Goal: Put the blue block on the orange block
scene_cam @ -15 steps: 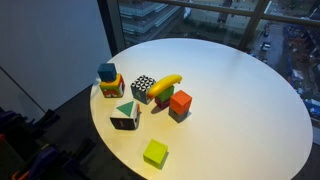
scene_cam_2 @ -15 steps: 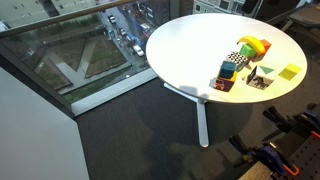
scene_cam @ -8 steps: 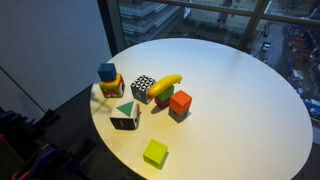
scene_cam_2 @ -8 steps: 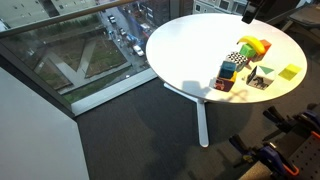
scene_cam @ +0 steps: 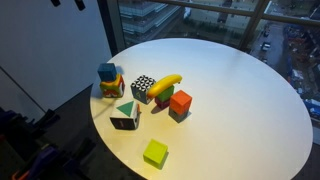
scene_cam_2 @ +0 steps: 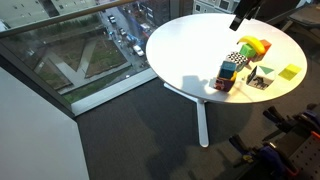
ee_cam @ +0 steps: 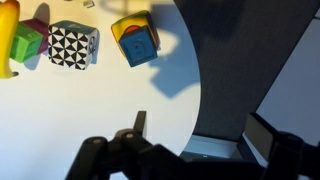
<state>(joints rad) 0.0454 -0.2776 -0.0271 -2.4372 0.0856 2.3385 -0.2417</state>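
The blue block (scene_cam: 106,71) sits on top of a multicoloured cube (scene_cam: 111,87) at the table's edge; it also shows in the wrist view (ee_cam: 139,46) and in an exterior view (scene_cam_2: 229,70). The orange block (scene_cam: 180,101) stands on the table beside a green block (scene_cam: 163,99) and is out of the wrist view. My gripper (ee_cam: 200,135) is open and empty. It hangs high above the table edge (scene_cam_2: 243,12), well clear of both blocks.
A checkered cube (scene_cam: 143,88), a banana (scene_cam: 167,84), a white cube with a green triangle (scene_cam: 125,115) and a lime block (scene_cam: 155,153) lie on the round white table (scene_cam: 230,110). The floor drops away past the table edge; windows stand behind.
My gripper has come into an exterior view from the top and moved down and towards the blocks. The blocks have not moved.
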